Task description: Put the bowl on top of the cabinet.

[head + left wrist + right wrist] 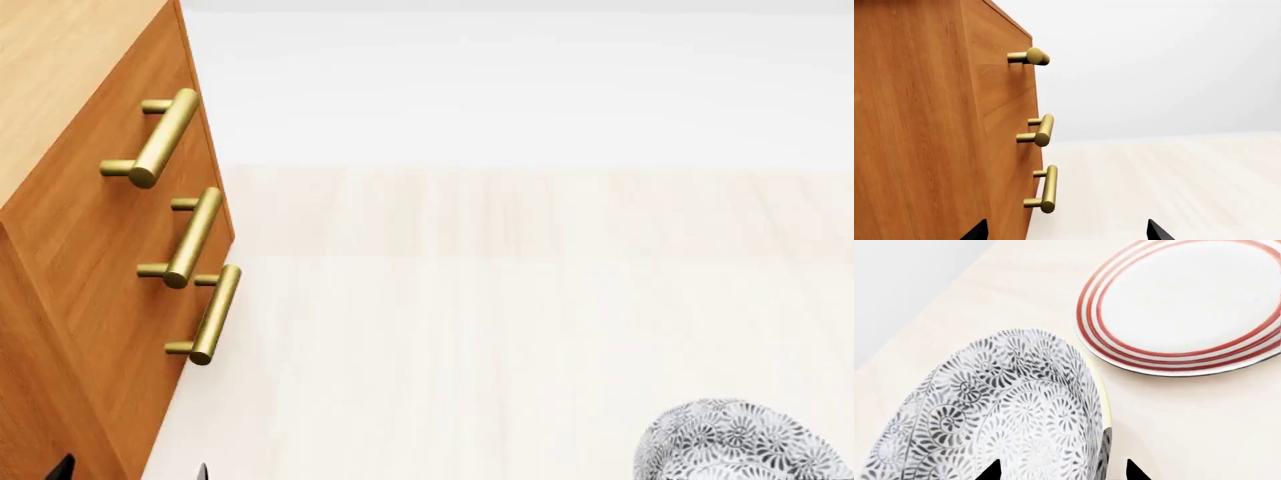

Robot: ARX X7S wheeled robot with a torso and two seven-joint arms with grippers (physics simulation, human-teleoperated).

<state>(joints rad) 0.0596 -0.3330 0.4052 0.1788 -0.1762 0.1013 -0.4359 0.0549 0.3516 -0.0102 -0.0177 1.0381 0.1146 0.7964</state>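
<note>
Right gripper [1061, 471] at the bowl's rim, cabinet well off to the side

The bowl [1001, 415] sits directly before the right gripper, its fingertips straddling the rim wall; whether they pinch it cannot be told. Rigid, glazed and probably slippery and breakable, it is best held at the rim. A plate [1187, 305] lies just beyond. The left gripper [1066, 231], spread and empty, hangs beside the cabinet [921, 125].
</note>
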